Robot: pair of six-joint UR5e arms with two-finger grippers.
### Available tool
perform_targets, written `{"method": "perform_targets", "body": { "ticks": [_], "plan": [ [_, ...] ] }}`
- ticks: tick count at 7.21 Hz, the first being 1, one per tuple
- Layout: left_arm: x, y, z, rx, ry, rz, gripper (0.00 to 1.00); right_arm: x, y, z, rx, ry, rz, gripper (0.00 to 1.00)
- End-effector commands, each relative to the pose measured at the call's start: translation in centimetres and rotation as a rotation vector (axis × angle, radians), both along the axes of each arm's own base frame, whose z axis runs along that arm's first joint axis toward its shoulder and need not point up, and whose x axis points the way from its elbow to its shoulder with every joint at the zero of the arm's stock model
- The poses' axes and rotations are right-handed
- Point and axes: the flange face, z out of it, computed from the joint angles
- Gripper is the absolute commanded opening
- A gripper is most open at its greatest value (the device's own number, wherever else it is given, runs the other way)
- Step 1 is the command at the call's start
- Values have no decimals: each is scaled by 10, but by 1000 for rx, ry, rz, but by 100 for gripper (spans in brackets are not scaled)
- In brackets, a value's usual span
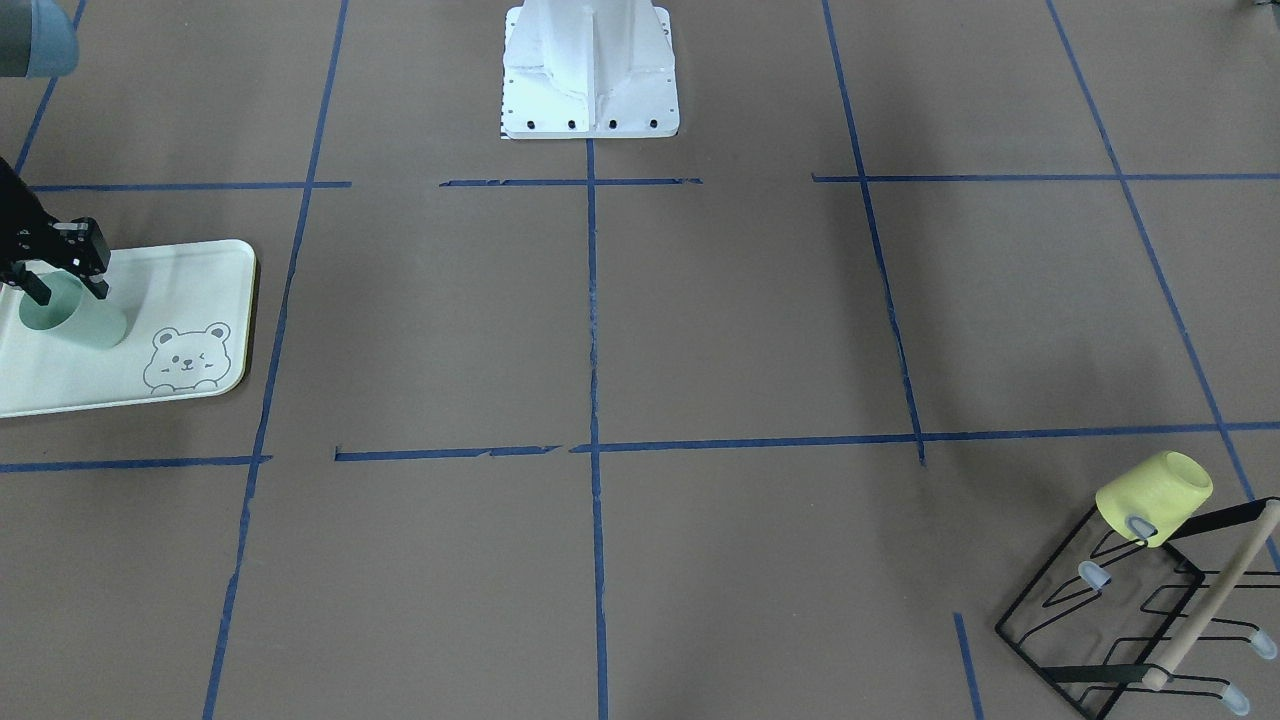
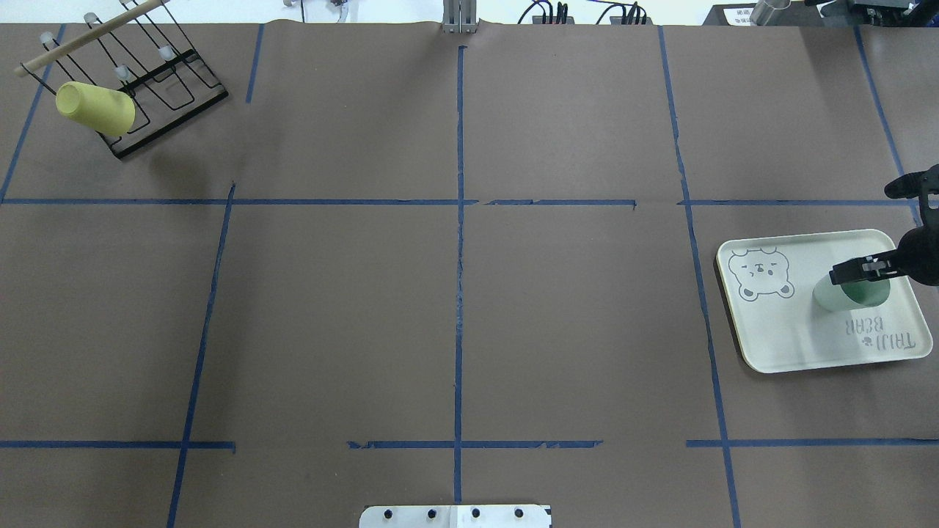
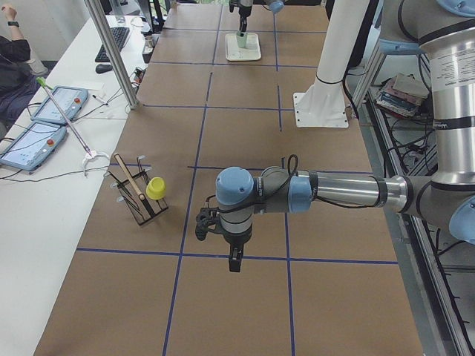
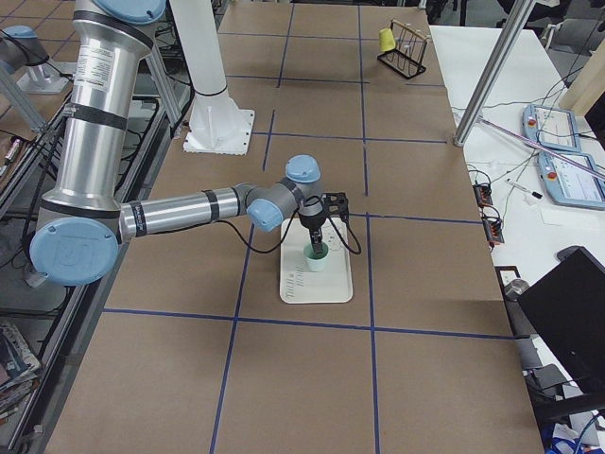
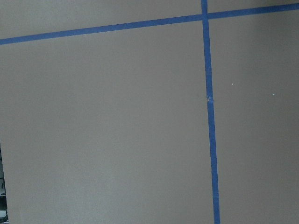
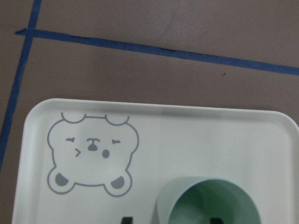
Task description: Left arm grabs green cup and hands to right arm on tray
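The green cup stands upright on the tray, beside the bear drawing. It also shows in the overhead view on the tray, and in the right wrist view. My right gripper points down over the cup's rim. Its fingers are spread, one inside the cup and one outside, and neither visibly presses the wall. My left gripper shows only in the exterior left view, hanging low over bare table far from the tray; I cannot tell whether it is open or shut. The left wrist view shows only brown table and blue tape.
A yellow cup hangs on a black wire rack at the far left corner, across the table from the tray. The white robot base stands at the middle of the near edge. Blue tape lines grid the brown table.
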Motion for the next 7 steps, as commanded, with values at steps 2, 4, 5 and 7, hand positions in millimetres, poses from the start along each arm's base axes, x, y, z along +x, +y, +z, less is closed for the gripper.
{"method": "perform_targets", "body": {
  "ticks": [2, 4, 5, 7],
  "plan": [
    [-1, 1, -2, 1, 0, -1, 100, 29, -4, -4, -35, -35, 8, 100],
    [0, 1, -1, 0, -2, 0, 100, 120, -11, 13, -3, -26, -64, 100],
    [0, 2, -1, -1, 0, 1, 100, 159, -7, 29, 9, 17, -93, 100],
    [0, 3, 2, -8, 0, 1, 100, 210, 4, 53, -38, 67, -163, 100]
  ]
}}
